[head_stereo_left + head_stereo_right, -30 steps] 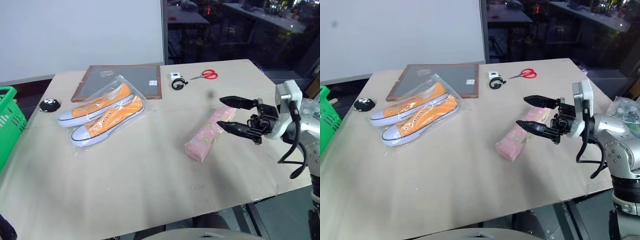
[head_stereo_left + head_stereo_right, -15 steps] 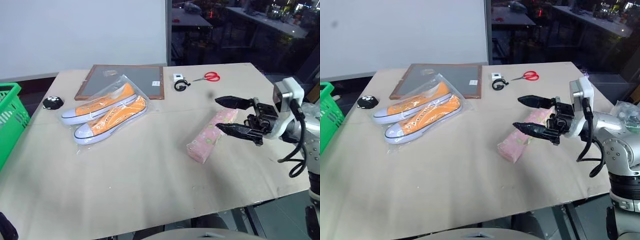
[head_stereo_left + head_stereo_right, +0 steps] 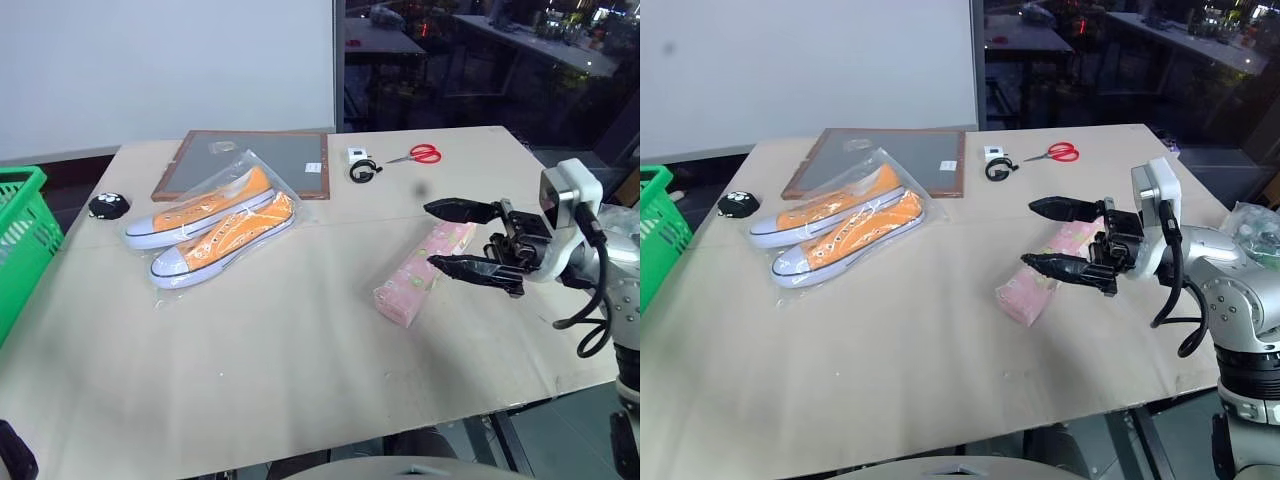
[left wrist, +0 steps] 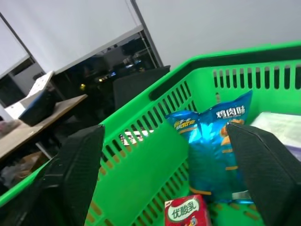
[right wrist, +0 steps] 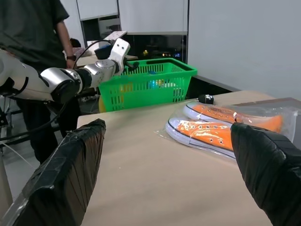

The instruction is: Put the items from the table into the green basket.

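Lying on the pale surface (image 3: 300, 340), toward its right side: one long pink patterned pack (image 3: 423, 275), flat, one end pointing to the near edge. No hand touches it.

Right hand (image 3: 435, 236): two black fingers spread wide, empty, held high above the pink pack and pointing across the surface toward the left.

Green basket (image 3: 22, 240): stands off the left edge of the surface, lattice sides, thick rim. Contents seen from the left wrist view: one blue snack bag (image 4: 214, 141) leaning against the inner wall, one small red carton (image 4: 186, 212) near it, and a pale flat item at the edge, not identifiable.

Left hand (image 4: 167, 174): fingers spread wide, empty, poised over the open basket; the right wrist view shows the same hand (image 5: 127, 63) at the basket rim.

Other items on the surface: one pair of orange shoes (image 3: 215, 220) in a clear bag, left of centre; one framed board (image 3: 250, 165) behind them, the bag overlapping its near edge; one small black round object (image 3: 108, 206) near the left edge; red scissors (image 3: 418, 155) and a small white-and-black item (image 3: 358, 163) at the far side.

A person in dark clothes (image 5: 37, 52) stands behind the left arm.
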Tool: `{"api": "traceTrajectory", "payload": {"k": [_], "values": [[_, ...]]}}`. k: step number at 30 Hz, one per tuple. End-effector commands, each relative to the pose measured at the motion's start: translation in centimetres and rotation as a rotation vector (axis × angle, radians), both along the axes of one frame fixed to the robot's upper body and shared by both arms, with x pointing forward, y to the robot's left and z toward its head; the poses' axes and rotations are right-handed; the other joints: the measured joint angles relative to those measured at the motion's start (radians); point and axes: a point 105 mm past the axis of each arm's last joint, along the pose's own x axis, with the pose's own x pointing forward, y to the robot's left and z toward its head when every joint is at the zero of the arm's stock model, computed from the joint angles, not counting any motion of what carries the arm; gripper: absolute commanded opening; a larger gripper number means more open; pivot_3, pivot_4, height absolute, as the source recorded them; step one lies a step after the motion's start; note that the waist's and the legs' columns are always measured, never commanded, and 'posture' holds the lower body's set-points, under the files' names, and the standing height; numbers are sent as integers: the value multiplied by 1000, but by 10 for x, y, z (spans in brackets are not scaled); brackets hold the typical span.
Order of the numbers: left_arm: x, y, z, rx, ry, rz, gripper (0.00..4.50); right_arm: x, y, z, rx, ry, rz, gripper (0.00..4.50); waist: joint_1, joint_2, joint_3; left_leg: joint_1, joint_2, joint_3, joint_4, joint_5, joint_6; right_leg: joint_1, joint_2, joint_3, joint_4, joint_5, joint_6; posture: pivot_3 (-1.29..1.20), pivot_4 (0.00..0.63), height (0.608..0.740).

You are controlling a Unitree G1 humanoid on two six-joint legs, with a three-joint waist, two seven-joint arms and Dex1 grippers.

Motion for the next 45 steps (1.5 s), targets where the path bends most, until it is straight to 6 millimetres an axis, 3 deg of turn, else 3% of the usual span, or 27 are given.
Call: {"api": "traceTrajectory", "payload": {"k": [1,3,6,9,13,17,23,31,45], "values": [[9,-11,39,86,-116,-71,4432,4,-3,11,22,-56,-24,4500,0,0,0,0,0,0,0,0,0,0,0,0,0,0,0,108,0,740],[44,-48,55,114,-173,-309,4432,7,-8,10,19,-54,-46,4500,5,0,-1,0,0,0,0,0,0,0,0,0,0,0,0,114,0,740],[90,-123,66,50,-238,-726,4432,13,-17,8,8,-52,-88,4500,22,0,-1,-1,-1,0,1,2,-2,1,-4,-2,0,0,0,121,0,740],[117,-224,51,-39,-92,-1197,4432,19,-28,3,-18,-47,-140,4500,24,0,-2,-1,-1,3,2,2,-3,2,-4,-1,0,0,0,119,0,740],[120,-312,23,-203,73,-1553,4432,25,-45,-12,-95,-32,-206,4500,18,6,-2,-1,-2,7,2,1,-2,1,-4,3,-1,0,0,107,0,740],[113,-404,-28,-366,348,-1870,4432,27,-66,-29,-197,-19,-275,4500,-1,13,-2,0,0,7,2,1,-1,1,-1,3,0,0,0,84,0,740],[112,-483,-60,-445,537,-2046,4432,17,-81,-43,-230,5,-344,4500,-27,14,-3,-1,0,10,2,2,-1,3,1,9,0,-2,3,8,0,740],[118,-533,-80,-508,645,-2090,4432,-4,-97,-60,-268,29,-450,4500,-77,20,-4,-1,0,14,14,-1,3,6,3,15,0,-3,5,-108,0,740],[146,-560,-123,-479,743,-1852,4432,-30,-110,-71,-268,46,-561,4500,-158,22,-5,-1,0,17,15,-2,4,8,10,27,0,-4,5,-211,0,740]]}}
